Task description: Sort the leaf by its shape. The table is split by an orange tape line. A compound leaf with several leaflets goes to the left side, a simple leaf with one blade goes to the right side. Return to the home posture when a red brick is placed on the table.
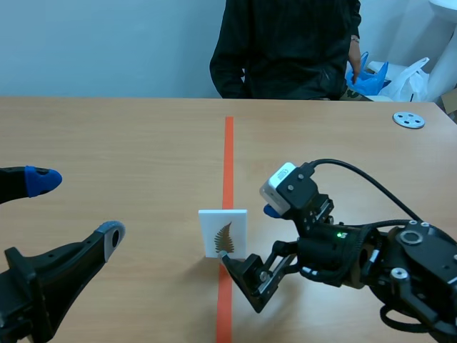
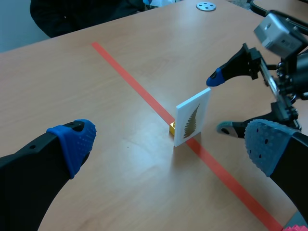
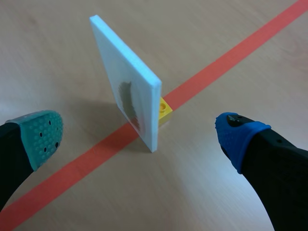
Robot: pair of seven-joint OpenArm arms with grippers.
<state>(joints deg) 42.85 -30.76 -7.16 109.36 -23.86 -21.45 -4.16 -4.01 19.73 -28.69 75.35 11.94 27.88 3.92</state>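
The wooden table (image 1: 107, 143) lies bare to left and right of the orange tape line (image 1: 228, 157), with a person (image 1: 285, 50) at its far edge. The left gripper (image 1: 77, 207) is spread wide at near left. The right gripper (image 2: 219, 104), fingers apart, flanks the card without touching it. The white card (image 1: 223, 232) stands upright on the line, propped on a yellow block (image 3: 164, 108), and shows a fern-like leaf (image 1: 224, 239) with many leaflets.

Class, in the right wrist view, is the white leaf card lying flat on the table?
No, the white leaf card stands upright on its edge, with a small yellow brick at its base.
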